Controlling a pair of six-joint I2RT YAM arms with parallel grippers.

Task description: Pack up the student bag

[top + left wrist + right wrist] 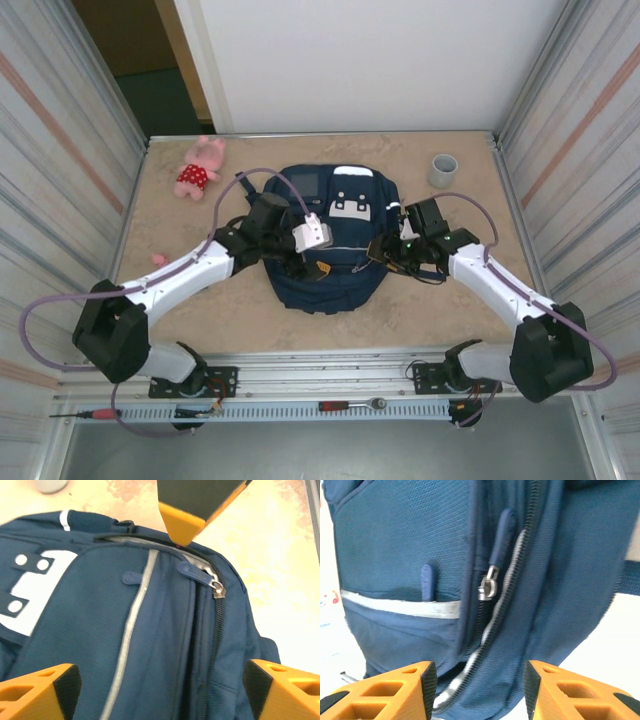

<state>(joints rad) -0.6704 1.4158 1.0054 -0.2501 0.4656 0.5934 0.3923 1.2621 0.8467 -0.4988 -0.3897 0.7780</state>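
Your large navy blue fabric student bag (pixel 335 285) lies flat at the middle of the beige marbled table (pixel 470 300). Its white patch (pixel 350 207) faces up and its grey square panel (pixel 303 184) sits at 10 o'clock from that patch.

Your left gripper (pixel 318 268) hangs over the bag's near half, at about 7 o'clock from the patch. In the left wrist view this gripper (pixel 160 692) has its orange fingers spread wide, with only bag fabric below them. Right of centre in that view you see the metal zip slider (pixel 217 587) with its navy pull tab (pixel 192 570), on a zip that is partly open. An orange fingertip (pixel 187 522) of the other arm hangs just above the tab.

Your right gripper (pixel 385 250) is at the bag's 3 o'clock edge. In the right wrist view the gripper (pixel 477 690) also stands apart, clamping nothing, and the slider (pixel 489 587) lies at 12 o'clock from the gap.

A pink plush toy in a red dotted dress (pixel 200 170) lies at 10 o'clock from the bag, well apart from it. A grey cylindrical cup (pixel 443 170) stands at 2 o'clock.
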